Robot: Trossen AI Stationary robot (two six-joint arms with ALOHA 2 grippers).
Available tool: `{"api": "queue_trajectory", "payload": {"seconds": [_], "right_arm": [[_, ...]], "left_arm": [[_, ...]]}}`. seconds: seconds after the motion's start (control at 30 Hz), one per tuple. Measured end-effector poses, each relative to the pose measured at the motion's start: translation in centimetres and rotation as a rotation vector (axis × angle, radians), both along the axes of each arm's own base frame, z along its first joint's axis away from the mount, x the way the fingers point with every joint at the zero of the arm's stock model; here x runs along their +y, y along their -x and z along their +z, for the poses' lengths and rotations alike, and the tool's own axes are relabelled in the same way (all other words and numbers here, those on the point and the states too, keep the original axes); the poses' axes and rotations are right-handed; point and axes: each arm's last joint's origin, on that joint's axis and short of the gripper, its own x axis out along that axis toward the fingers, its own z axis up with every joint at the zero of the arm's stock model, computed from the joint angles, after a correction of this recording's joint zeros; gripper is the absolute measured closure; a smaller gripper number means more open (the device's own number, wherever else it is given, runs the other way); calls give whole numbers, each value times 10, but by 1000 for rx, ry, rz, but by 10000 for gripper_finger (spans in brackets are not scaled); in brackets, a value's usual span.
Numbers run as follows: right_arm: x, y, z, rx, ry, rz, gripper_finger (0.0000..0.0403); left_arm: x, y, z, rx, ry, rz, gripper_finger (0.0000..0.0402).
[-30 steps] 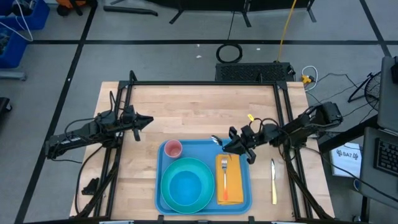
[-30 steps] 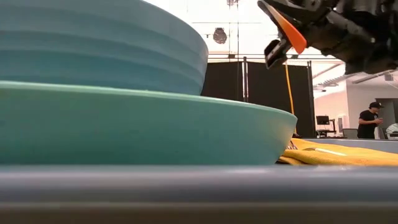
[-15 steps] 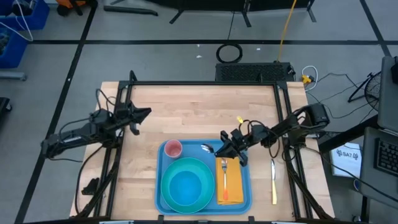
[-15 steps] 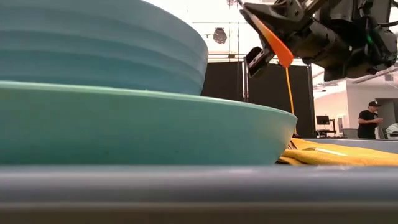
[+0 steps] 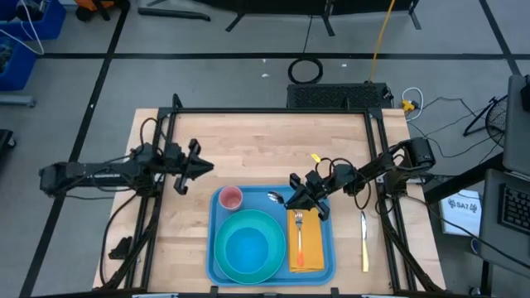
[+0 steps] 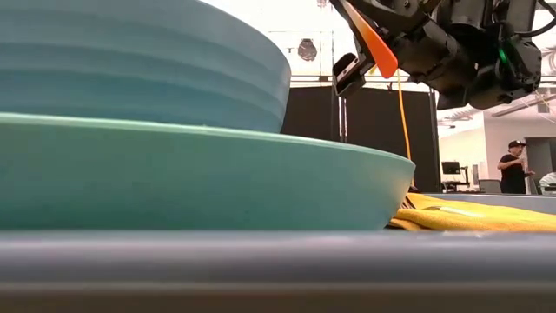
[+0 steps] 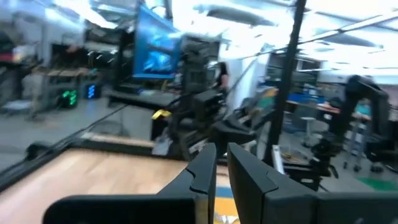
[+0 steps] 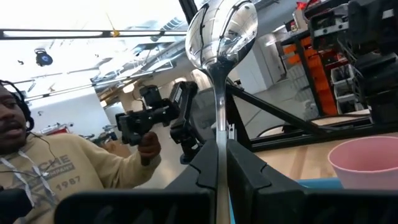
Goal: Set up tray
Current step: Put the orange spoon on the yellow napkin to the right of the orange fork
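Note:
The light-blue tray [image 5: 263,207] lies at the table's near middle. On it stand a pink cup [image 5: 229,197] and a blue bowl [image 5: 248,251] in a teal plate [image 5: 231,225]. A fork [image 5: 299,236] lies on a yellow napkin [image 5: 309,240] there. My right gripper [image 5: 291,199] hovers over the tray's far edge, shut on a metal spoon [image 8: 222,28] whose bowl [image 5: 274,196] points toward the table's left. My left gripper [image 5: 201,167] hangs above bare wood left of the tray, its fingers [image 7: 208,165] slightly open and holding nothing. My right gripper pinches the spoon's coloured handle between its two fingers. The fingers come from the table's right, roughly level and tipped a little upward, and lie along the spoon. The spoon's bowl stands out past the fingertips, and the whole spoon is lifted clear of the tray.
A knife [image 5: 363,240] lies on the wood right of the tray. Black frame rails [image 5: 273,111] run along the table's far edge and sides. Bare wood lies beyond and to the left of the tray. People show in the room beyond the table.
My right gripper has carried the spoon toward the table's left, from beside the tray's far right corner to over its far edge, and the spoon has stayed clear of the tray. My left gripper has tipped upward from slanting down to about level.

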Motion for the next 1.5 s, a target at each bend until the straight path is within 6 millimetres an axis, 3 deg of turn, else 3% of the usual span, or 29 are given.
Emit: {"api": "queue_trajectory", "payload": {"seconds": [0.27, 0.5, 0.6, 0.73, 0.9, 1.0, 1.17, 1.37, 1.5], "right_arm": [[4, 1, 0, 1, 3, 40, 398], [11, -5, 9, -43, 14, 84, 398], [15, -8, 14, -74, 34, 122, 398], [17, -8, 15, -86, 44, 149, 398], [17, -8, 15, -88, 51, 162, 398], [17, -8, 15, -89, 52, 162, 398], [17, -8, 15, -92, 56, 158, 398], [18, -8, 15, -91, 53, 156, 398], [19, -8, 15, -91, 48, 144, 398]], "left_arm": [[-6, -30, -11, 8, -48, -60, 360], [3, -68, 0, 1, 32, 124, 360], [4, -88, -4, 59, 59, 107, 360], [3, -119, -1, 73, -58, -38, 360], [-8, -152, 17, -44, -262, -408, 360], [-16, -163, 26, -109, -325, -507, 360], [-31, -169, 35, -193, -455, -524, 360], [-38, -181, 39, -55, -350, -434, 352], [-37, -190, 45, 22, -329, -386, 311]]}}
